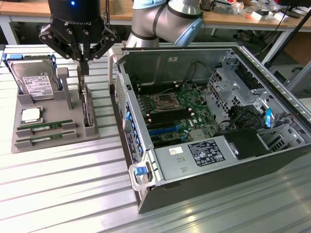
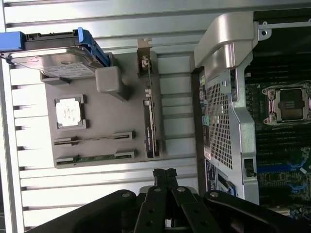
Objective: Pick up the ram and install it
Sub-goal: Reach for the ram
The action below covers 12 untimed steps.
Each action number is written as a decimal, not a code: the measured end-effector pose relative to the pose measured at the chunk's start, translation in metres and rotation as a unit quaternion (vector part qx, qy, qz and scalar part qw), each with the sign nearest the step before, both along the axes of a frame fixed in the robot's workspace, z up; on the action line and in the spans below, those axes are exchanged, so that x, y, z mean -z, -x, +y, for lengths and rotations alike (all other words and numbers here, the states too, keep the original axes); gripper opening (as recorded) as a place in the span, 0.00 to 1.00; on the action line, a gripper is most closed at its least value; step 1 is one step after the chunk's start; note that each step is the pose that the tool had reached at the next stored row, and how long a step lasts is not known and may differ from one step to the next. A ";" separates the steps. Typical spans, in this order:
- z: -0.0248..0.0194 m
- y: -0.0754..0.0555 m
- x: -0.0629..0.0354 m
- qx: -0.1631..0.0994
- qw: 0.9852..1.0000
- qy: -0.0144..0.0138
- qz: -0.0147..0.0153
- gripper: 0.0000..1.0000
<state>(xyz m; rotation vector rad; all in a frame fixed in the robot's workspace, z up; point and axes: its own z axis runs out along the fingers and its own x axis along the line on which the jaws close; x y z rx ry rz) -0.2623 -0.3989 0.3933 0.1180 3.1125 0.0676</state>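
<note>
Arm (image 1: 165, 19): cut off by the exterior view's top edge.
Gripper (image 1: 83, 68): upper body is cut by that same edge (the fingertips are whole).
Computer case (image 1: 218, 187): far right corner runs past the exterior view's right edge.
Hard drive (image 1: 33, 80): label print is too small to read.
Ram (image 1: 43, 127): lower edges are sunk in the tray (image 1: 48, 144) slots; markings are unreadable.
Upright card (image 1: 86, 104): seen edge-on, its face is hidden.
</note>
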 end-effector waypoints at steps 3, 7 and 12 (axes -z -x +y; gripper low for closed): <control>0.0000 0.002 0.0000 0.000 1.000 0.000 0.000 0.11; 0.0000 0.005 0.0000 0.000 1.000 0.000 0.000 0.11; 0.0000 0.007 0.0000 0.000 1.000 0.000 0.000 0.11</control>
